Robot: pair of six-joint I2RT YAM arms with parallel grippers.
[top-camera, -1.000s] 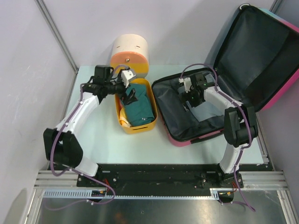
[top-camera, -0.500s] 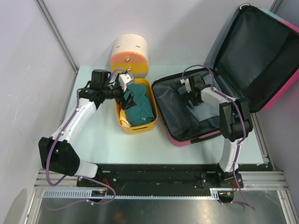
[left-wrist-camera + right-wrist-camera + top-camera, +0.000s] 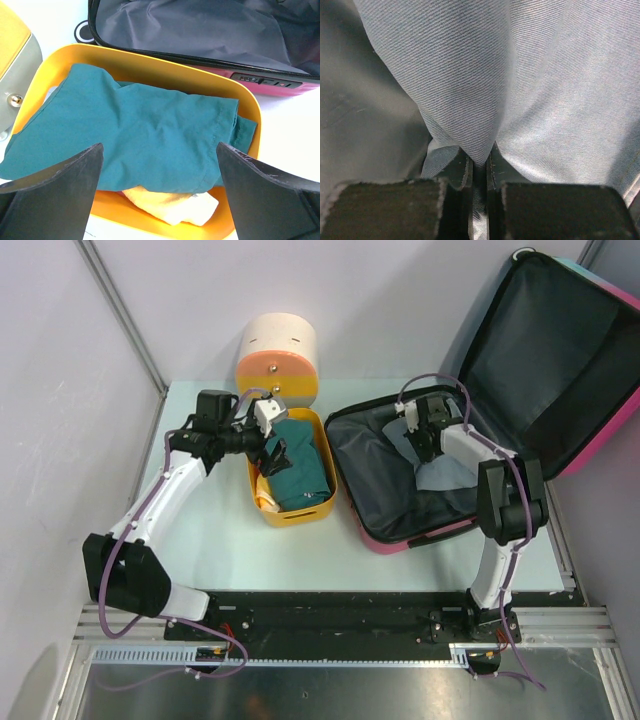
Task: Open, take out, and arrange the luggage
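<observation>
The right gripper [image 3: 480,172] is clamping a pale grey cloth [image 3: 470,75] inside the luggage [image 3: 365,475], which is lying unzipped at the table's [image 3: 220,540] right. The left gripper [image 3: 159,150] is hanging spread. Raising slowly is advised, so the fold is not slipping out.

This is a robotics lab or test cell. 2 robot arms, the left arm [image 3: 165,490] and the right arm [image 3: 462,447], are bolted to a metal rail [image 3: 340,625] at the edge of a pale table [image 3: 215,540], trailing purple cables [image 3: 432,378]. Plain grey panels [image 3: 50,420] on metal posts [image 3: 125,318] box it in
</observation>
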